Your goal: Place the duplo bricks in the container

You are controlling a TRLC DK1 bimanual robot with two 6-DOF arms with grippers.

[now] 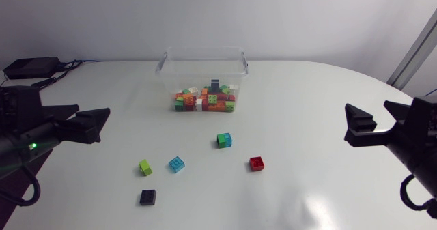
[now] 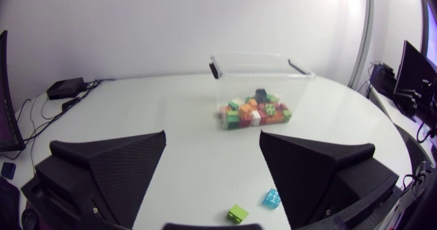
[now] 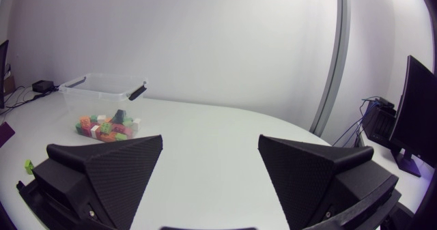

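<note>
Quick status from my end. Both arms are moving at the sides of the table (image 1: 300,100) and neither is carrying anything. The left gripper (image 1: 101,124) has its fingers spread wide with nothing between them, and its own camera shows tabletop with two loose bricks on it in the gap. Same for the right gripper (image 1: 349,125): fingers wide apart, holding nothing, well away from all the bricks.

The clear container (image 1: 166,58) sits at the far middle of the table with a heap of mixed bricks (image 1: 205,100) already inside: red, orange, green, white and a dark one on top.

Five loose ones are out on the table on the near side of the container:
- the green-and-blue brick (image 1: 224,140) is closest to the container
- the red brick (image 1: 257,163) lies a bit nearer to me, toward the right arm
- the light blue brick (image 1: 177,164) and the lime brick (image 1: 145,166) sit near each other, not touching
- the black brick (image 1: 148,197) is nearest the front edge, just in front of the lime one

From the left wrist camera, the lime and light blue bricks show low between the fingers, under the gripper.
</note>
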